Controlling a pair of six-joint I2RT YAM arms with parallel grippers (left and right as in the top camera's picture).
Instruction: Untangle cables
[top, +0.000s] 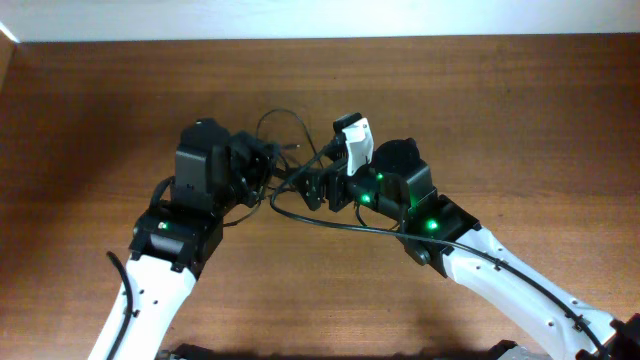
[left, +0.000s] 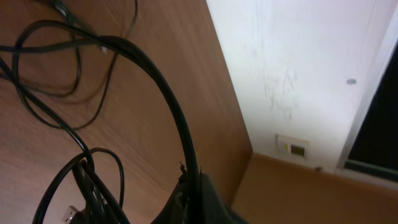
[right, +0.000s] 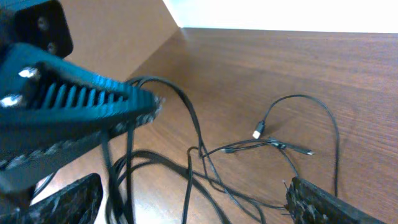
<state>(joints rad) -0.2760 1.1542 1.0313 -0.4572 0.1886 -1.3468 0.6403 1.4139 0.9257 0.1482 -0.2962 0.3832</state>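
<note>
Our right gripper (right: 193, 208) hangs wide open well above the cables (right: 277, 145) on the table (right: 311, 68), ready to grab one. Our left gripper (top: 266, 165) pinches the cables tight, we think to hold them while we pull loops apart.

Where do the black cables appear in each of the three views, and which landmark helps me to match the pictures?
Overhead: the black cables lie at the centre of the picture.
Left wrist: the cables fill the left half, with one arc running down to the bottom edge.
Right wrist: the cables spread from the centre to the lower right.
Shared landmark: the wooden table, whose far edge meets the white wall.
</note>
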